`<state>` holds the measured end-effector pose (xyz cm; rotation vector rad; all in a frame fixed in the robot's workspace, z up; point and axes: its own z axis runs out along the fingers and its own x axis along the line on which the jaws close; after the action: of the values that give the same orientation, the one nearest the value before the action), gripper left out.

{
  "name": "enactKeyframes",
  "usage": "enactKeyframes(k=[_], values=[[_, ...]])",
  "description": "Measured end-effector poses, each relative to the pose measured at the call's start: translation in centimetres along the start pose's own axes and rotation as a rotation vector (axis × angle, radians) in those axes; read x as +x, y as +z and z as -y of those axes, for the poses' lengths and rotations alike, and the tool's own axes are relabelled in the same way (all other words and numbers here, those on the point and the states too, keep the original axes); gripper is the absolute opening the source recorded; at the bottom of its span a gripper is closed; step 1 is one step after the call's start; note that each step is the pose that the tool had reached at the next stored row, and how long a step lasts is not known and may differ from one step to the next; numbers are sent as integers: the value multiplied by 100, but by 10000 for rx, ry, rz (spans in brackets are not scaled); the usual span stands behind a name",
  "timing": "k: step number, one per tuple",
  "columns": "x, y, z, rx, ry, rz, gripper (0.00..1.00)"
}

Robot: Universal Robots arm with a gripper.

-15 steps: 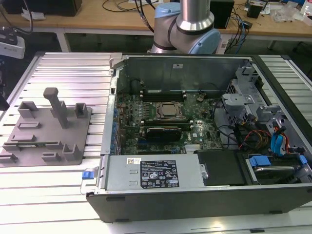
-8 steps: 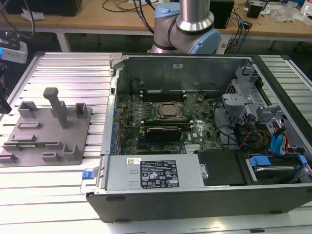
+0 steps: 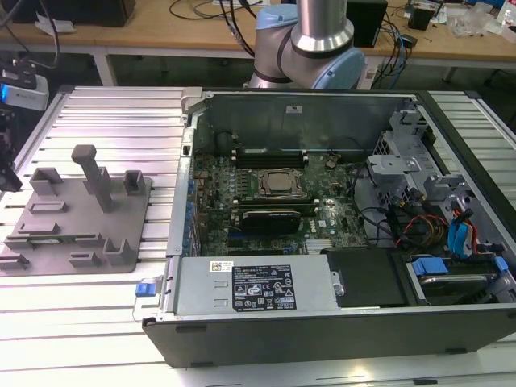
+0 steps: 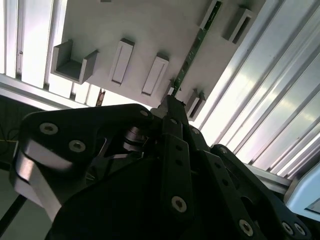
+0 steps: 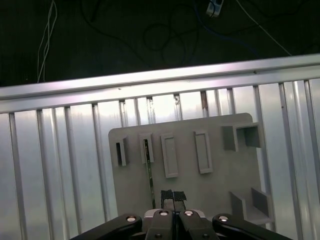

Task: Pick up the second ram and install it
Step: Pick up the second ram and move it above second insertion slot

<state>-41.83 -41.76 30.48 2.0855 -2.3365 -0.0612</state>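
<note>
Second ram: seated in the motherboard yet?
No; in the second wrist view the second ram stands on edge in the gray fixture, off the motherboard.

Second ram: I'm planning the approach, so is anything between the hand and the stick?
Nothing visible does. In the first wrist view the hand hangs above the gray holder plate, and the second ram stands on edge on that plate just beside the hand's tip, with only bare plate between them.
</note>
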Motion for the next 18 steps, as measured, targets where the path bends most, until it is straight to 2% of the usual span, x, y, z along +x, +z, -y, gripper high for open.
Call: enactKeyframes(k=[18], values=[[4,194,7,-1,0,-1,8]])
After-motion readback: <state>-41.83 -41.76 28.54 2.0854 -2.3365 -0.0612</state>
